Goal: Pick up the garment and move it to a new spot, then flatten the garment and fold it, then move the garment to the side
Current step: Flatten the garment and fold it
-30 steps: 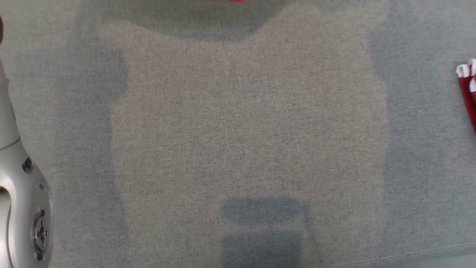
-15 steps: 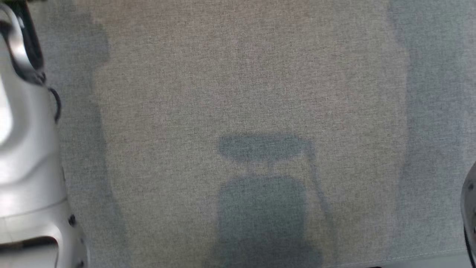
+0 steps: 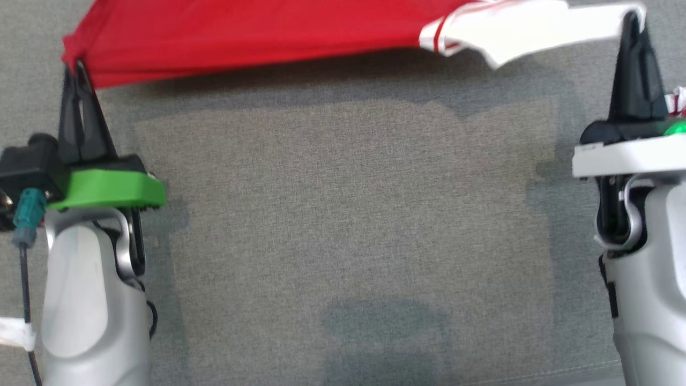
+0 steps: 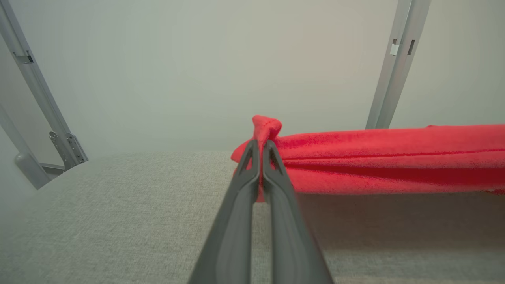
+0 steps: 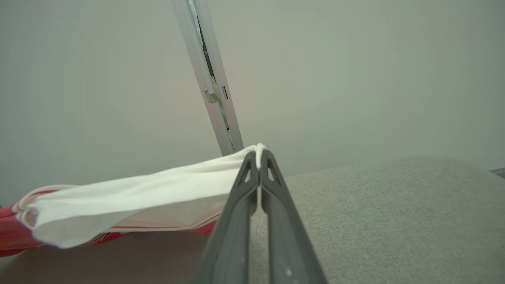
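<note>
Garment (image 3: 241,37): soft matt cloth, red and white. Table cover (image 3: 343,214): coarse grey woven fabric, matt. Fingers (image 4: 236,221): smooth matt dark plastic. Far strut (image 4: 394,67): satin metal.

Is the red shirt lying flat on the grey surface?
No, the garment is held up off the surface, stretched between the left gripper and right gripper.

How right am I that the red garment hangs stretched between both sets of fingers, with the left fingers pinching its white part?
Not quite. The left fingers pinch a red corner of the garment, as the left wrist view shows; the white part is in the right fingers. The rest holds: it hangs stretched between them.
</note>
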Robot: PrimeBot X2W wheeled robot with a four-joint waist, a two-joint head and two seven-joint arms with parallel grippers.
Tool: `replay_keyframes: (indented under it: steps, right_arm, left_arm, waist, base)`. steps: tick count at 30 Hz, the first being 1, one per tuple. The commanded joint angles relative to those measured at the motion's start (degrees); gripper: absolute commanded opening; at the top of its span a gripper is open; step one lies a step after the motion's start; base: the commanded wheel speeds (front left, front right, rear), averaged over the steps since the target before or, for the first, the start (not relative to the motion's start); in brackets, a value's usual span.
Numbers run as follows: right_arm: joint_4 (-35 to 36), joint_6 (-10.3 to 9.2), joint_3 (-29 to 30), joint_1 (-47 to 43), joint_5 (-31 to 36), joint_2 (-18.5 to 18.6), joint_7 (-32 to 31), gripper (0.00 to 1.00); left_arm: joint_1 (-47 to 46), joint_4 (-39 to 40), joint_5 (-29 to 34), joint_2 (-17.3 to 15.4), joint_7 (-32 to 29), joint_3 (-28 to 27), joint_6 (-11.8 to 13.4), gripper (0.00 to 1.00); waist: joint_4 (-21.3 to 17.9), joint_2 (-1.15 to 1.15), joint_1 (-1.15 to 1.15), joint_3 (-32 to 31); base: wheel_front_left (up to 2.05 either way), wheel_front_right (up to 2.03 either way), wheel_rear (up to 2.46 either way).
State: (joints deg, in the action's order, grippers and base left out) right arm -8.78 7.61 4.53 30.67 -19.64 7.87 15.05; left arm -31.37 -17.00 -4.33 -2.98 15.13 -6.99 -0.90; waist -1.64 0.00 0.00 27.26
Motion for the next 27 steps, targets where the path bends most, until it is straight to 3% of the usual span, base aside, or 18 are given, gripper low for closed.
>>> replay_keyframes:
  steps: [1,12,27]
  right_arm:
    - [-0.8,-0.23,0.0,-2.6,-0.3,-0.1,0.1,0.00]
    - [-4.9,-0.19,-3.5,-16.1,0.1,-2.2,0.1,0.00]
    - [-6.8,-0.19,-7.5,-31.7,0.7,-0.4,0.1,0.00]
  left_arm:
    - [2.8,-0.5,0.0,-0.2,0.0,-0.6,0.1,0.00]
    - [17.6,-3.3,-3.0,-0.1,0.0,1.7,0.9,0.00]
    - [35.6,-4.2,-8.5,-0.1,0.0,4.2,3.8,0.00]
  waist:
    - [-1.1,0.00,0.00,-5.2]
    - [-2.1,0.00,0.00,-16.1]
    - [-3.1,0.00,0.00,-27.8]
  base:
    - [0.00,0.00,0.00]
    - [0.00,0.00,0.00]
    - [0.00,0.00,0.00]
